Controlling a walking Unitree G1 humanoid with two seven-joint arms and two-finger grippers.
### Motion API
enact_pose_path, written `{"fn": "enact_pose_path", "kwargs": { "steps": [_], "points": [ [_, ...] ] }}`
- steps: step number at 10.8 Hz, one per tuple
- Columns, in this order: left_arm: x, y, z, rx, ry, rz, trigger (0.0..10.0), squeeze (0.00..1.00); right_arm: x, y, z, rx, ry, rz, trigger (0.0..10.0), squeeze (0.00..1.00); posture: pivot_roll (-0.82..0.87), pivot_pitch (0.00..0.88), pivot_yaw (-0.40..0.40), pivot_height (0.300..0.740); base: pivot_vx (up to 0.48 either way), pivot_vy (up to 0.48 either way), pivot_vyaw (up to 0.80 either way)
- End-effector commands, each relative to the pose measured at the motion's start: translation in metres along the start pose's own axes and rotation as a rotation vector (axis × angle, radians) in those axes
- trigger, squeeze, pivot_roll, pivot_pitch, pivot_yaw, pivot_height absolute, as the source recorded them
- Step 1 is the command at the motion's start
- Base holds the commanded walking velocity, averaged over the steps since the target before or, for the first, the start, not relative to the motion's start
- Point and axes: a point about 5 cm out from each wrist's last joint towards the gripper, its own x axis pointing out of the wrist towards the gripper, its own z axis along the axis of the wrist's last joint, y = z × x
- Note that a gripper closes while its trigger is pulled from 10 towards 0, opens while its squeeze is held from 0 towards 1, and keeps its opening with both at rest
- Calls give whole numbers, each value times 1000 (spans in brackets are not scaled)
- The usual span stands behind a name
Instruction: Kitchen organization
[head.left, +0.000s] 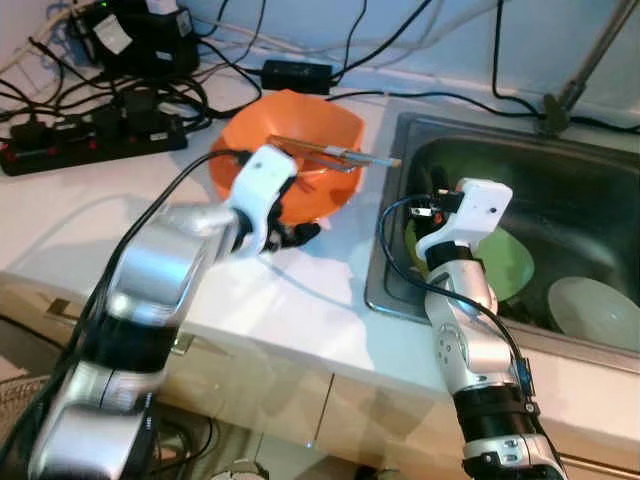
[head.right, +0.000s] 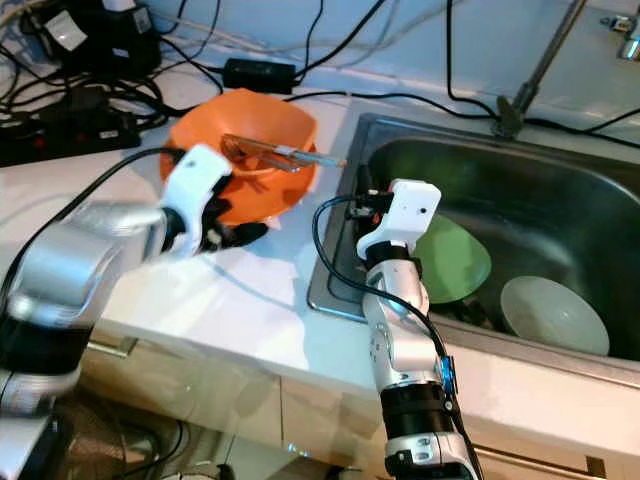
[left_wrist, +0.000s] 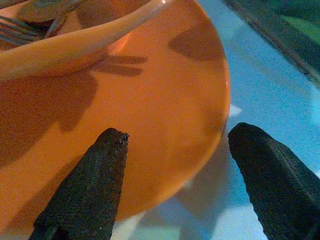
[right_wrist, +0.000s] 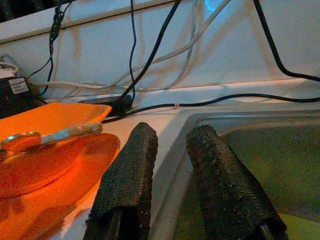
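On the counter (head.left: 70, 215) at ten o'clock of the head view lies a power strip (head.left: 90, 145) amid a tangle of cables, and toward twelve o'clock the orange plate (head.left: 340, 195) sits with an orange bowl (head.left: 300, 125) on it, a fork and other utensils (head.left: 335, 153) lying across the bowl. The tidying looks barely begun: this orange stack still stands on the counter, and at three o'clock the sink (head.left: 385, 290) still holds a green plate (head.left: 505, 265) and a pale plate (head.left: 595, 310), so most of the sorting seems left to do. The left gripper (left_wrist: 175, 165) hovers at the near rim of the orange plate with its fingers spread wide, one finger over the plate and the other over the counter just beside it, holding nothing. The right gripper (right_wrist: 170, 165) hangs over the sink's left edge, its fingers a small gap apart and empty, pointing toward the back wall (right_wrist: 150, 50).
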Motion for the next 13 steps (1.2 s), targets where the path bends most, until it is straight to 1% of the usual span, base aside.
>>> {"fn": "enact_pose_path", "kwargs": {
  "steps": [1, 2, 3, 4, 6, 8, 9, 10, 11, 13],
  "points": [
    [1, -1, -10, -41, 44, 5, 10000, 0, -3, -6, -9, 1, 42, -21, 10000, 0, 126, 82, -43, 740, 0, 0, 0],
    [0, -2, -6, -65, -6, 37, 10000, 0, -3, -6, -10, 1, 42, -19, 10000, 0, 126, 80, -43, 740, 0, 0, 0],
    [-5, -5, 14, -82, -146, 61, 10000, 0, -3, -6, -10, 2, 42, -18, 10000, 0, 126, 80, -43, 740, 0, 0, 0],
    [-14, -3, 30, -76, -198, 83, 10000, 0, -3, -6, -10, 2, 42, -17, 10000, 0, 127, 83, -48, 740, 0, 0, 0],
    [-18, 3, 34, -61, -200, 107, 10000, 0, -3, -6, -10, 3, 43, -15, 10000, 0, 129, 84, -48, 740, 0, 0, 0],
    [-18, 3, 34, -61, -200, 107, 10000, 0, -3, -6, -10, 3, 43, -15, 10000, 0, 129, 84, -48, 740, 0, 0, 0],
    [-16, 9, 29, -57, -170, 134, 10000, 0, -3, -6, -11, 3, 44, -15, 10000, 0, 125, 82, -45, 740, 0, 0, 0],
    [-11, 15, 19, -60, -111, 163, 10000, 0, -3, -7, -11, 2, 45, -18, 10000, 0, 125, 82, -45, 740, 0, 0, 0],
    [-13, 15, 17, -64, -93, 166, 10000, 0, -3, -7, -11, 2, 45, -18, 10000, 0, 125, 82, -45, 740, 0, 0, 0],
    [-20, 16, 18, -59, -97, 164, 10000, 0, -3, -6, -12, 5, 48, -16, 10000, 0, 133, 87, -54, 740, 0, 0, 0]
  ]
}}
